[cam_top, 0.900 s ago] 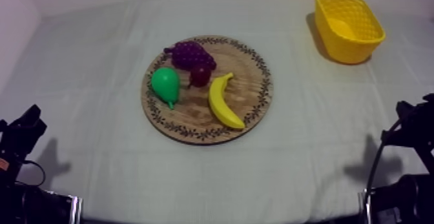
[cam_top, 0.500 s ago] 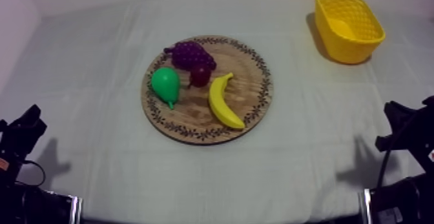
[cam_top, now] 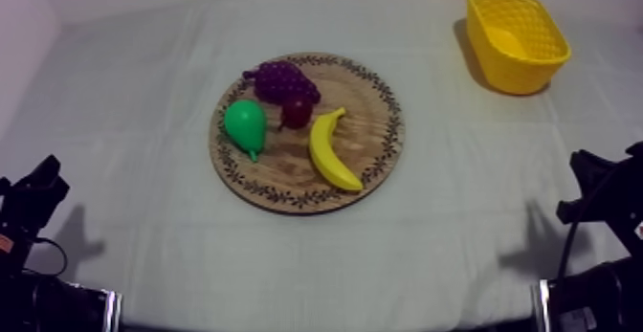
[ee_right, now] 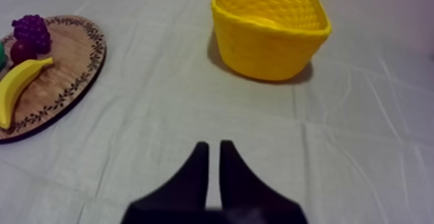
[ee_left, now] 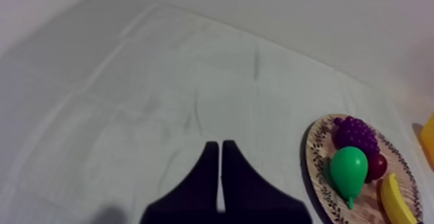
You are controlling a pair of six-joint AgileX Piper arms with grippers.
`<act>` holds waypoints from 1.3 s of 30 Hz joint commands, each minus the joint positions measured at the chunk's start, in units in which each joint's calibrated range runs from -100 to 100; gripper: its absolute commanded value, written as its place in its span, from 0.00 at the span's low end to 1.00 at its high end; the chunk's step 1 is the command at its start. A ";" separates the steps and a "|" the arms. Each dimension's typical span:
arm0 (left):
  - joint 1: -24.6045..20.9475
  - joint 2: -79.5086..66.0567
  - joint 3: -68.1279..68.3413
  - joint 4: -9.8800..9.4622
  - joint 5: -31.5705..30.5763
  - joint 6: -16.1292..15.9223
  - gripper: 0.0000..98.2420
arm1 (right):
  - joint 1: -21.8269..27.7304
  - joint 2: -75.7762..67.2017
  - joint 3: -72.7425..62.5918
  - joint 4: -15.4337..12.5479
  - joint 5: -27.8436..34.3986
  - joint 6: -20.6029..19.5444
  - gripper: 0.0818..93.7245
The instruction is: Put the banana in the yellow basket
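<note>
The banana [cam_top: 334, 151] lies on the wooden board [cam_top: 375, 125], the yellow basket [cam_top: 512, 68] well apart beyond the board's right; the left gripper [ee_left: 220, 150] and right gripper [ee_right: 214, 148] have fingers pressed together, empty.

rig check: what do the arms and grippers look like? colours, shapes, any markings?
The left gripper has two flat matt black fingers, broad at the base and tapering to blunt tips. The right gripper is the same build. No markings can be made out on either. From above, the left arm and the right arm are black, angular, jointed shapes.
</note>
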 commanded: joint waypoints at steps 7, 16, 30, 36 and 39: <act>-0.03 -0.03 0.03 -0.01 0.02 0.00 0.00 | 0.92 0.04 0.23 -0.93 -2.34 -0.80 0.06; -0.03 -0.03 0.03 -0.01 0.02 0.00 0.00 | 1.55 2.57 -1.66 -1.66 -4.12 -0.81 0.06; -0.03 -0.03 0.03 -0.01 0.02 -0.01 0.00 | -5.19 26.72 -31.16 1.19 2.75 -7.86 0.06; -0.03 -0.03 0.03 -0.01 0.02 0.00 0.00 | -10.91 34.92 -45.85 2.08 13.16 -10.71 0.06; -0.03 -0.03 0.03 -0.01 0.02 0.00 0.00 | -14.97 38.74 -51.55 3.97 16.69 -13.63 0.06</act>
